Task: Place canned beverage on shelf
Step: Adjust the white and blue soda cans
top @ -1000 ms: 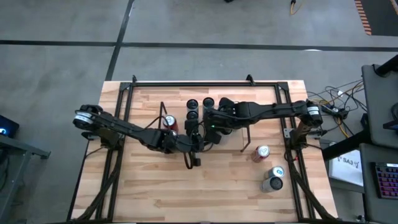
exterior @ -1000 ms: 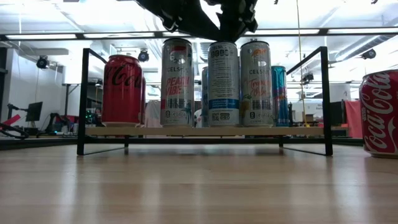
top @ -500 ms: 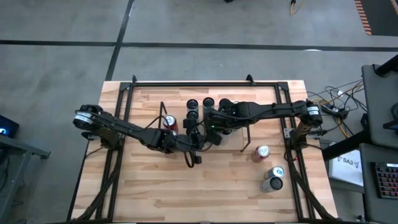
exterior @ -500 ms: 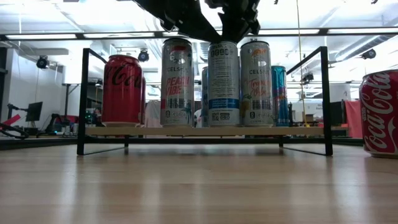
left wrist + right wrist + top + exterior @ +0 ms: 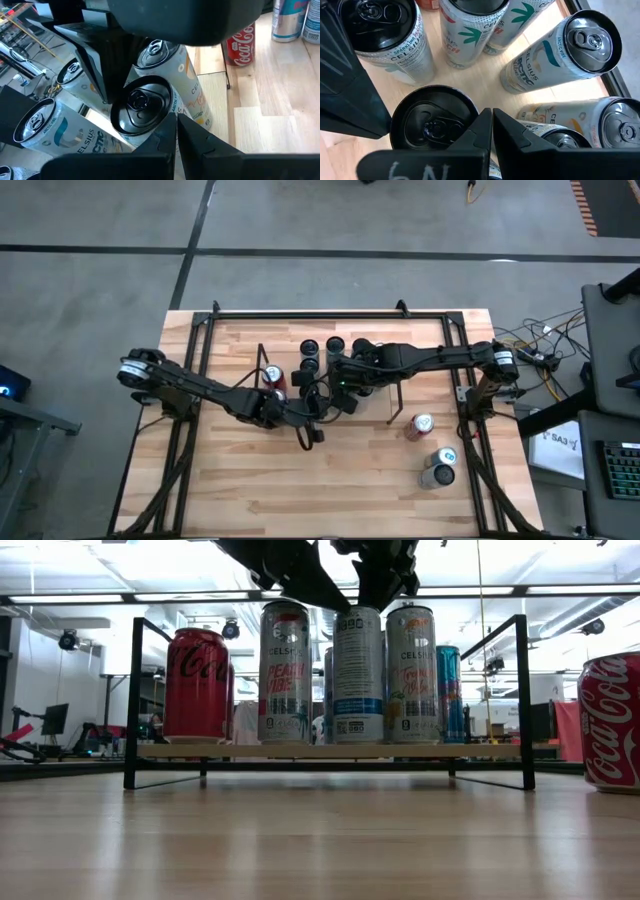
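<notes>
Nearest the front edge, the table (image 5: 300, 840) is bare wood. Toward its right edge wait three loose cans, a Coke can (image 5: 421, 425) and two silver-blue cans (image 5: 438, 470), all well apart from the arms.

Behind that bare strip, about mid-table, stands the shelf (image 5: 133, 700). The black-topped can (image 5: 358, 670) stands on its wood base in the front row, between two Celsius cans. Over the last second this can has crept a touch toward the left end of the shelf. The arms above it have shifted that way too, and nothing else on the shelf has moved. That reads as a nudge to square the can into its row, not a carry, so this can's placing looks all but done, with the three loose cans left to fetch.

Both grippers hang over that can. The left gripper (image 5: 176, 120) has its fingers pressed together on nothing, their tips just beside the can's rim. The right gripper (image 5: 491, 114) is likewise closed and empty, its tips at the rim from the other side. I cannot tell whether either one actually touches the rim.

Farther back, more tall cans fill the rear of the shelf.
</notes>
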### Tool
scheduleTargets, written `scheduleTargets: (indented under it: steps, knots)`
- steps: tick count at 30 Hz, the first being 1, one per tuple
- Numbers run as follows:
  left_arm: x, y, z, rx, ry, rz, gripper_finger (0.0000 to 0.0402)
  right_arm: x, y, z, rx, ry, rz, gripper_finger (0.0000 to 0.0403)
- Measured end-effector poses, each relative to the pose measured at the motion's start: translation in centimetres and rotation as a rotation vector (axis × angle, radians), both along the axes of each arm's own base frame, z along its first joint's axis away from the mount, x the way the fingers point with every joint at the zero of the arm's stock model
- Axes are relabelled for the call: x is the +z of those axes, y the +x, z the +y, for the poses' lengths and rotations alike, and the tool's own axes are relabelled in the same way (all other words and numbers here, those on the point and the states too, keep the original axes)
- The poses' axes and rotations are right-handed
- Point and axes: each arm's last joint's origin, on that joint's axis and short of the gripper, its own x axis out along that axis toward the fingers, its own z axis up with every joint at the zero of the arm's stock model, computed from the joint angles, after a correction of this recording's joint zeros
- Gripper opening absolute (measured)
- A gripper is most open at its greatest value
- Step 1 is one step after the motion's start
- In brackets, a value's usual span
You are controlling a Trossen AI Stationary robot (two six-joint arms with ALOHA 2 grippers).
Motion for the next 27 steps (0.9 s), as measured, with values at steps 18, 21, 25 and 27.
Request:
scheduleTargets:
  steps: [18, 21, 25, 27]
  knots:
    - [-0.1, -0.1, -1.8, -0.102, -0.059, -0.002, 0.0000, 0.9, -0.4, -0.3, 0.000, -0.069, -0.028, 0.0009]
    - [-0.2, 0.1, -1.8, -0.095, -0.058, -0.012, 0.0000, 0.9, -0.3, -0.4, -0.003, -0.071, -0.031, 0.0009]
    - [-0.4, 0.2, -1.5, -0.086, -0.056, -0.006, 0.0000, 0.5, -0.1, -0.4, -0.003, -0.070, -0.024, 0.0009]
    - [-0.4, 0.2, -1.4, -0.077, -0.052, -0.007, 0.0000, 0.4, 0.0, -0.3, 0.001, -0.057, -0.027, 0.0009]
